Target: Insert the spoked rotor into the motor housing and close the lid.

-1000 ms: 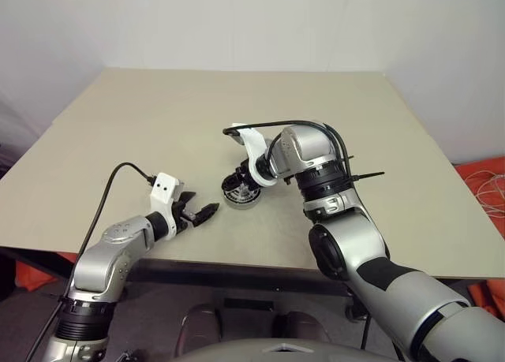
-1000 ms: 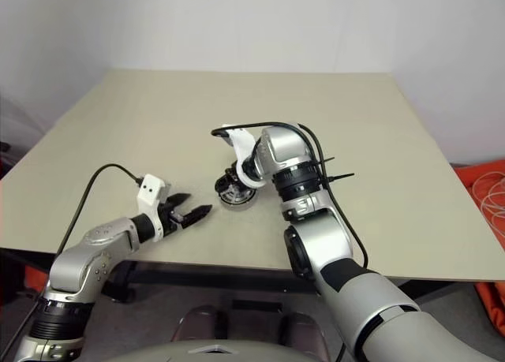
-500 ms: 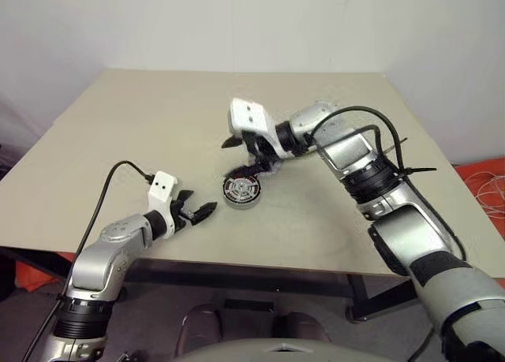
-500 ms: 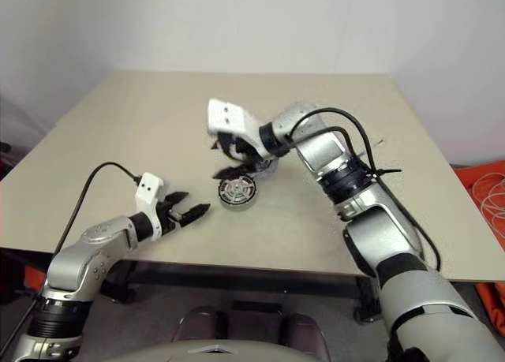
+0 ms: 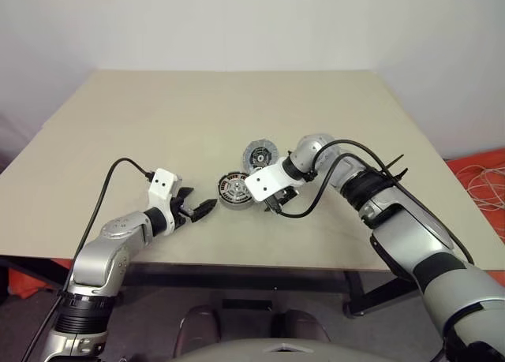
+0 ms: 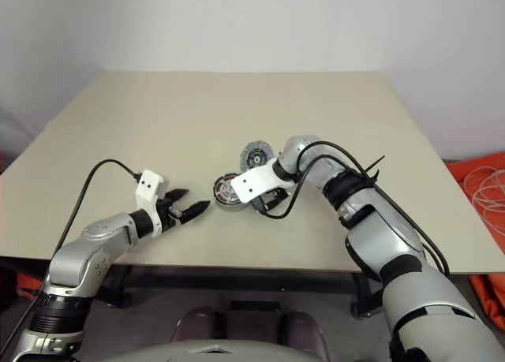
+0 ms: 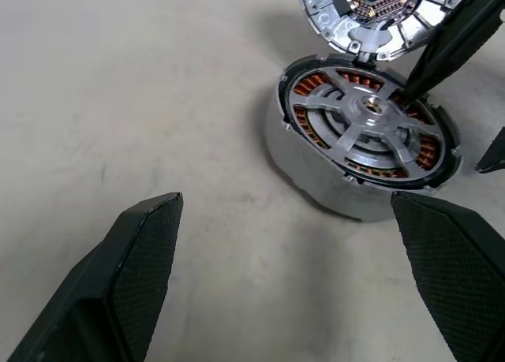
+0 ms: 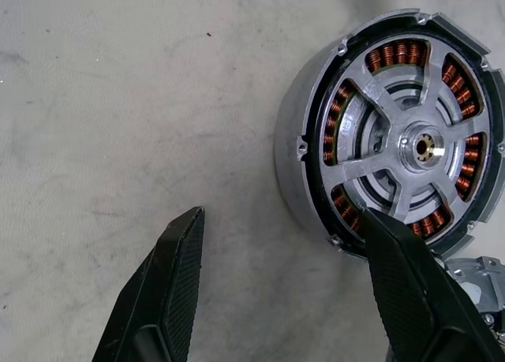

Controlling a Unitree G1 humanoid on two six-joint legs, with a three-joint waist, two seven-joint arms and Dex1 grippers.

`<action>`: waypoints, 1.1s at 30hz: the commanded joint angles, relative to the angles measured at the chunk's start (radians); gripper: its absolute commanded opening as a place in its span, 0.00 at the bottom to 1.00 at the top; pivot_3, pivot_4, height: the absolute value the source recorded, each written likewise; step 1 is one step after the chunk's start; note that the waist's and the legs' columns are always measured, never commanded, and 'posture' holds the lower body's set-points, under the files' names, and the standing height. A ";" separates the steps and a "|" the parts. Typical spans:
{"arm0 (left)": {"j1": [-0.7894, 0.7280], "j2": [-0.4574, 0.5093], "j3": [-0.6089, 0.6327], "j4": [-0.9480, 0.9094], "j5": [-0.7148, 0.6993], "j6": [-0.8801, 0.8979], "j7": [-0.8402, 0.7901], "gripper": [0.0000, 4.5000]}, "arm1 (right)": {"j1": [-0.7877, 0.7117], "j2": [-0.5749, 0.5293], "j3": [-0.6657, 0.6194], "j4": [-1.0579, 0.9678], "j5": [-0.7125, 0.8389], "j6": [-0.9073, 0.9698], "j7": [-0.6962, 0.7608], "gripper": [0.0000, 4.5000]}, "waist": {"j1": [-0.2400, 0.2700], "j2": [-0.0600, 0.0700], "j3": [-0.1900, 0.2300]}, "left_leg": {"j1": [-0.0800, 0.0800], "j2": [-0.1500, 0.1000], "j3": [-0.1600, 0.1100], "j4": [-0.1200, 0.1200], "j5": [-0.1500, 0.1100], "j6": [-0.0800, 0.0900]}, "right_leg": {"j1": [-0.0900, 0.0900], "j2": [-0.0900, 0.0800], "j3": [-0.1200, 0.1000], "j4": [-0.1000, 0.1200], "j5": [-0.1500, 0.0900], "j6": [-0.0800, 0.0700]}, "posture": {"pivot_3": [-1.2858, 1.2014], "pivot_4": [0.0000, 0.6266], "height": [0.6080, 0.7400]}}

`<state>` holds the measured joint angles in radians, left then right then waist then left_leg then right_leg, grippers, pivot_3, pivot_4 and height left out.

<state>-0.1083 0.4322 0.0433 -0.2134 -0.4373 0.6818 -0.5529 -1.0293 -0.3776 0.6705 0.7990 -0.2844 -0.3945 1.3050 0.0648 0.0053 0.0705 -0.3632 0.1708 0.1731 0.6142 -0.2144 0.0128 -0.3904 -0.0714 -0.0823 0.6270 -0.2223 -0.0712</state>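
The motor housing [image 5: 233, 191] stands near the table's front, copper windings ringing its inside. The spoked rotor [image 8: 418, 149] sits in it, silver spokes and hub facing up inside a dark rim. The lid [image 5: 259, 154] is tilted up just behind the housing, touching its rim. My right gripper [image 8: 284, 220] is open at the housing's right side, tilted down, one fingertip [image 7: 414, 82] over the rim. My left gripper [image 5: 197, 210] is open and empty, just left of the housing and pointing at it.
The beige table [image 5: 158, 125] stretches bare to the left and far side. Its front edge runs close below both grippers. A black cable [image 5: 347, 153] loops along my right forearm above the table.
My right arm has swung down and to the right, and its gripper has rolled over and now sits low beside the housing. The lid now shows behind the housing. The left gripper has stayed put.
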 commanded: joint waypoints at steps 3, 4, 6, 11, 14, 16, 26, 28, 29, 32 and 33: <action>0.000 0.007 0.016 -0.027 -0.002 -0.013 0.000 1.00 | -0.023 0.015 -0.027 -0.005 -0.015 -0.033 -0.001 0.79 | 0.000 0.000 0.000 | 0.002 0.000 0.000 0.000 0.000 0.000 | 0.001 0.000 0.000 0.000 0.000 0.000 | 0.52 0.00 1.00; -0.001 0.006 0.015 -0.026 -0.001 -0.013 0.002 1.00 | -0.023 0.014 -0.024 -0.013 -0.018 -0.044 0.002 0.79 | 0.000 0.000 0.000 | 0.003 0.000 0.000 0.000 0.000 0.000 | 0.001 0.000 0.000 0.000 0.000 0.000 | 0.52 0.00 1.00; -0.002 0.003 0.014 -0.024 -0.002 -0.013 0.002 1.00 | -0.021 0.014 -0.019 -0.036 -0.027 -0.064 -0.001 0.79 | 0.000 0.000 0.000 | 0.003 0.000 0.000 0.000 0.000 0.000 | 0.001 0.000 0.000 0.000 0.000 0.000 | 0.52 0.00 1.00; -0.013 0.000 0.010 -0.010 0.002 -0.015 0.005 1.00 | -0.002 0.010 -0.017 -0.115 -0.028 -0.065 0.029 0.75 | 0.001 0.000 0.000 | 0.002 0.000 0.000 0.000 0.000 0.000 | 0.000 0.000 0.000 0.000 0.000 0.000 | 0.52 0.00 1.00; -0.015 -0.004 0.009 -0.007 0.004 -0.018 0.007 1.00 | -0.013 0.024 -0.028 -0.116 -0.036 -0.051 0.007 0.59 | 0.003 0.000 0.000 | 0.001 0.000 0.000 0.000 0.000 0.001 | 0.000 0.000 0.000 0.000 0.000 0.000 | 0.52 0.00 1.00; -0.014 -0.005 0.008 -0.007 0.005 -0.019 0.007 1.00 | -0.019 0.030 -0.033 -0.112 -0.040 -0.047 -0.005 0.59 | 0.003 0.000 0.000 | 0.001 0.000 0.000 0.001 0.000 0.001 | 0.000 0.000 0.000 0.000 0.000 0.000 | 0.52 0.00 1.00; -0.025 -0.016 0.003 0.006 0.013 -0.029 0.007 1.00 | -0.035 0.020 -0.025 -0.057 -0.075 -0.073 -0.020 0.59 | 0.003 0.000 0.000 | 0.001 0.000 0.000 0.001 0.000 0.001 | 0.000 0.000 0.000 0.000 0.000 0.000 | 0.52 0.00 1.00; -0.023 -0.016 0.005 0.006 0.015 -0.031 0.005 1.00 | -0.013 0.008 -0.022 -0.083 -0.069 -0.072 0.000 0.59 | 0.003 0.000 0.000 | 0.001 0.000 0.000 0.001 0.000 0.001 | 0.000 0.000 0.000 0.000 0.000 0.000 | 0.52 0.00 1.00; -0.023 -0.016 0.006 0.006 0.016 -0.031 0.005 1.00 | 0.000 0.000 -0.020 -0.095 -0.067 -0.073 0.008 0.59 | 0.003 0.000 0.000 | 0.001 0.000 0.000 0.001 0.000 0.001 | 0.000 0.000 0.000 0.000 0.000 0.000 | 0.52 0.00 1.00; -0.025 -0.015 0.010 0.008 0.017 -0.031 0.005 1.00 | 0.039 -0.028 -0.013 -0.139 -0.065 -0.077 0.031 0.59 | 0.005 0.000 0.000 | 0.001 0.000 0.000 0.001 -0.001 0.001 | 0.001 0.000 0.000 -0.001 0.000 0.000 | 0.52 0.00 1.00; -0.025 -0.015 0.011 0.009 0.018 -0.031 0.005 1.00 | 0.052 -0.038 -0.011 -0.152 -0.065 -0.077 0.041 0.59 | 0.005 0.000 0.000 | 0.002 0.000 0.000 0.001 -0.001 0.001 | 0.001 0.000 0.000 -0.001 0.000 0.000 | 0.52 0.00 1.00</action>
<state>-0.1165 0.4123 0.0392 -0.1923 -0.4178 0.6710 -0.5451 -0.9954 -0.3983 0.6589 0.6785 -0.3530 -0.4646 1.3169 0.0696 0.0049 0.0703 -0.3610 0.1706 0.1731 0.6149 -0.2153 0.0144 -0.3888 -0.0714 -0.0823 0.6260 -0.2222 -0.0714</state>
